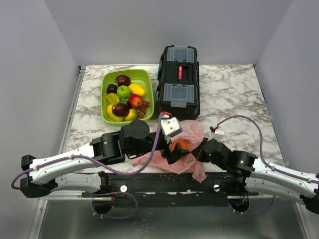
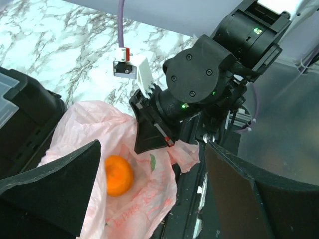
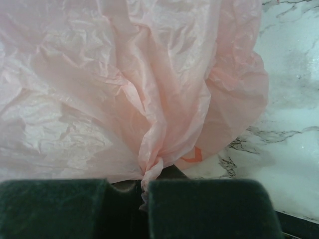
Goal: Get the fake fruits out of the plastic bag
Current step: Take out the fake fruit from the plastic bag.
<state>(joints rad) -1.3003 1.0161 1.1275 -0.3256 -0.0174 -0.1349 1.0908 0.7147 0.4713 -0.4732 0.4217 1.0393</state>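
Right gripper [image 3: 144, 185] clamped on plastic bag [image 3: 124, 89] fold; left gripper [image 2: 152, 191] spread wide, orange [image 2: 118, 175] in the bag beyond its fingertips.

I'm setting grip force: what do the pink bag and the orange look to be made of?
Bag: seemingly thin plastic film, translucent pink with a soft sheen; it crumples into fine creases and bunches to a narrow twist. Orange: probably moulded plastic, smooth, evenly coloured, slightly glossy, though the look alone leaves that open.
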